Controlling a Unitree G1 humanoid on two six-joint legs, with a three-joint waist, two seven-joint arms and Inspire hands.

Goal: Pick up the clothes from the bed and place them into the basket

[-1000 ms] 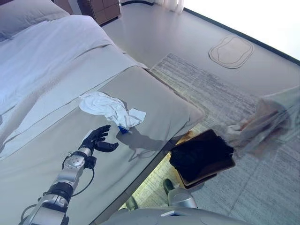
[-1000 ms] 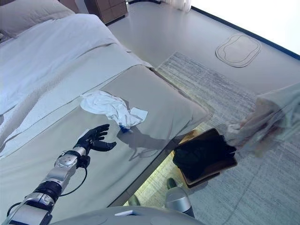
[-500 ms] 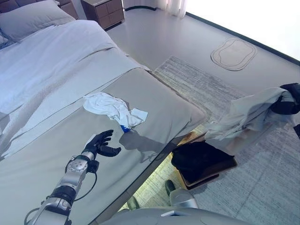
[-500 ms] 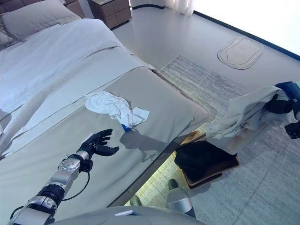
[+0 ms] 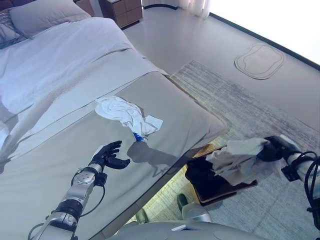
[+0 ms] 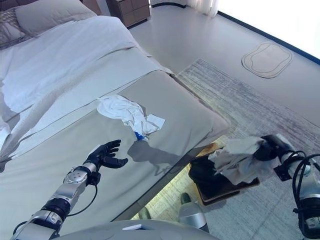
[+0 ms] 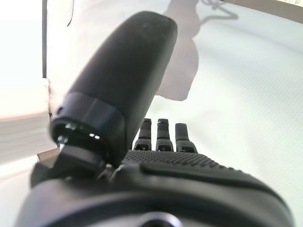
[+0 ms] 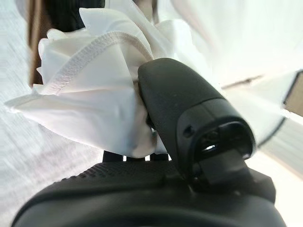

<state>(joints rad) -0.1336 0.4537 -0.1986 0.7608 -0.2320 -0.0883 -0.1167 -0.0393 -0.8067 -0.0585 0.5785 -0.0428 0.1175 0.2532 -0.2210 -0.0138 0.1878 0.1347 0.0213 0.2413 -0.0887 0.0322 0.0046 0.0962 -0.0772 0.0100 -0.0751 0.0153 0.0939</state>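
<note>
My right hand [image 5: 274, 148] is shut on a pale grey-white garment [image 5: 240, 161] and holds it right over the basket [image 5: 220, 191], which stands on the rug by the bed's foot with dark clothes in it. In the right wrist view the thumb [image 8: 189, 118] pinches the white cloth [image 8: 90, 104]. A crumpled white garment with a blue bit [image 5: 127, 114] lies on the grey bedspread [image 5: 45, 165]. My left hand [image 5: 107, 157] hovers open over the bedspread, a hand's width short of that garment; its straight fingers [image 7: 163, 135] show in the left wrist view.
The bed's foot edge [image 5: 200, 145] runs beside the basket. A grey rug [image 5: 235, 100] covers the floor beneath it. A flat oval mat [image 5: 259, 60] lies farther off. A pillow [image 5: 47, 12] and a nightstand [image 5: 122, 9] are at the bed's head.
My right hand has swung down and inward with the pale garment, from high at the right to just over the basket. The camera has shifted a little. The left hand has barely moved.
</note>
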